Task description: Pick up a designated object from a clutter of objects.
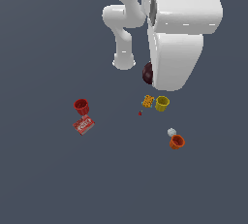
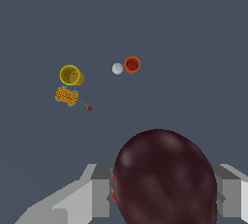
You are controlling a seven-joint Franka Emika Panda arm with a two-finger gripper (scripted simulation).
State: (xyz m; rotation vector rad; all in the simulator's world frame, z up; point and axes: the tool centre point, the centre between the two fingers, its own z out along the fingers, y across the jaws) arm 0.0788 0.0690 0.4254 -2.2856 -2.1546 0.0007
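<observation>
The dark maroon lump fills the wrist view between my two grey fingers, which are shut on its sides. In the exterior view only its edge shows beside the white arm, well above the floor. The gripper itself is hidden behind the arm there. The rest of the clutter lies below: a yellow cup, an orange patterned box, a whitish ball, an orange cup, a red cup and a red flat box.
A tiny red speck lies on the dark grey floor near the patterned box. The white arm body stands over the upper middle of the exterior view.
</observation>
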